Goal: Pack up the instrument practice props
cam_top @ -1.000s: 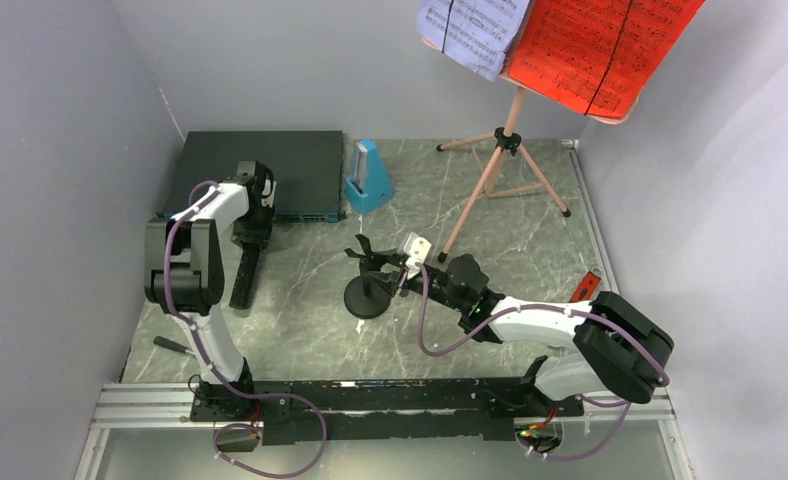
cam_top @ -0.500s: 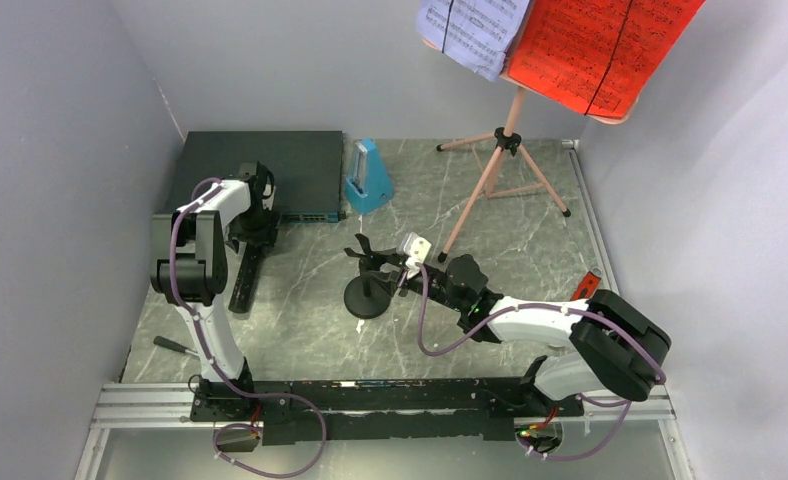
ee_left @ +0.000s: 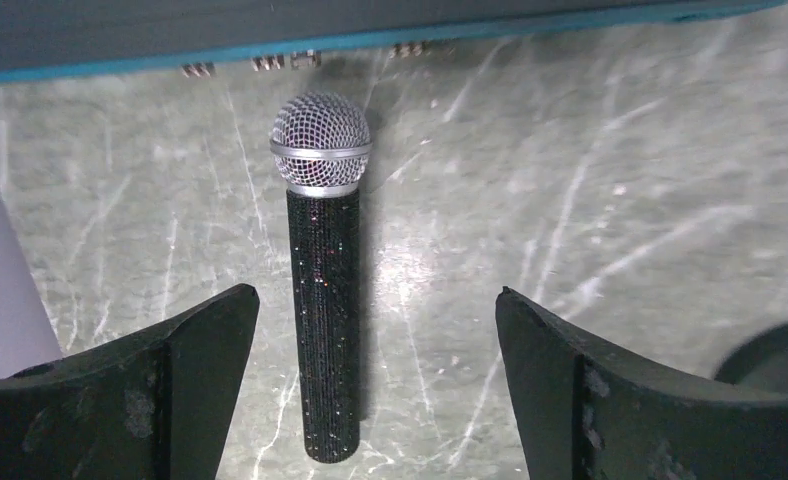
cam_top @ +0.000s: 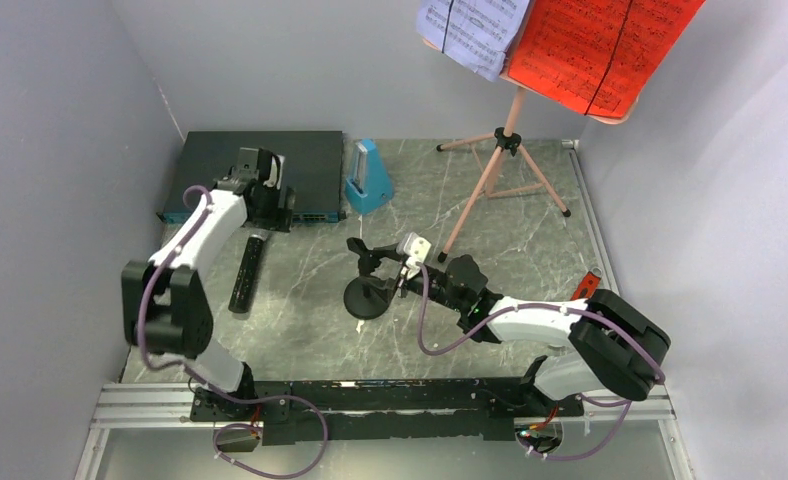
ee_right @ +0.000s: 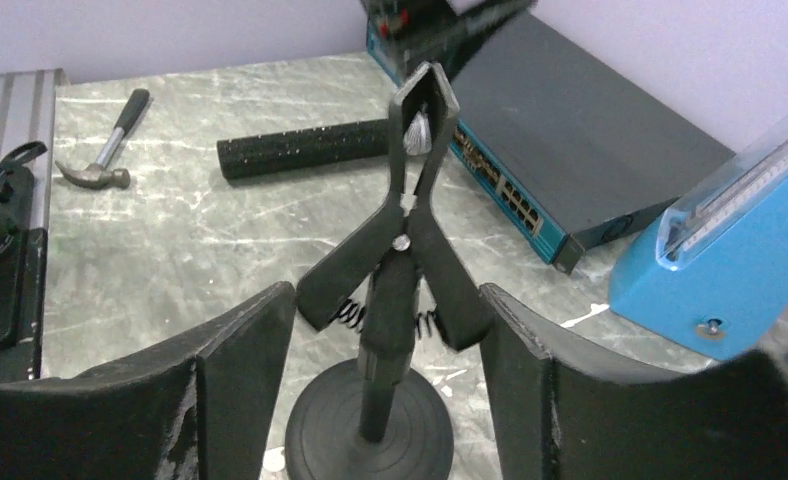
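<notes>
Black microphone with silver mesh head (ee_left: 324, 300): we list it flat on the grey marbled desk (ee_left: 590, 180), near our left hand (ee_left: 375, 293), fingers apart. Right hand (ee_right: 387, 290), fingers apart, flanks the black round-base stand (ee_right: 370, 432).

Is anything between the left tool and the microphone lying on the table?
Nothing visible does. The microphone lies flat on bare table, in clear view between the fingers of the open left tool. The black box sits just beyond its head, not over it.
</notes>
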`<control>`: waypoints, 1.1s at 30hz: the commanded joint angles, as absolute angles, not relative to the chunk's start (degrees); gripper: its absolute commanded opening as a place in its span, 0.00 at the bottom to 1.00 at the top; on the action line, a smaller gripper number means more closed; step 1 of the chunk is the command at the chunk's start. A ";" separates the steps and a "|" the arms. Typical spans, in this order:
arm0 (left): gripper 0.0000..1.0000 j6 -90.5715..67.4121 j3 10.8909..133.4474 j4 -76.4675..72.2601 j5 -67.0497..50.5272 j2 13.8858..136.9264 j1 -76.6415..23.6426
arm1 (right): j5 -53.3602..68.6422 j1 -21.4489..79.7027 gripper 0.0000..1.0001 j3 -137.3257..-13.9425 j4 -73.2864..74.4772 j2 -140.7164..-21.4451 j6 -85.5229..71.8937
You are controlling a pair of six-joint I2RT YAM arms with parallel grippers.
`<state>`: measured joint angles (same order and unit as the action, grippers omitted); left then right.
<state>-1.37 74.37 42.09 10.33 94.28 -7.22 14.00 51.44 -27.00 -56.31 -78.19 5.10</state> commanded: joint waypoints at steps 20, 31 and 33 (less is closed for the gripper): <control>0.92 -11.13 35.88 8.52 5.65 44.90 -33.91 | 6.46 51.31 1.00 -23.19 -47.89 -60.86 7.07; 0.91 -6.88 28.09 -10.10 0.62 51.71 -44.16 | 0.28 51.33 1.00 -21.61 -35.29 -44.88 10.33; 0.91 -5.79 27.34 -15.58 0.57 54.30 -44.93 | 0.14 51.31 1.00 -21.27 -33.63 -43.11 10.65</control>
<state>-8.58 28.71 -1.83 2.85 50.87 -43.20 2.42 51.44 -22.28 -38.30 -46.41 8.99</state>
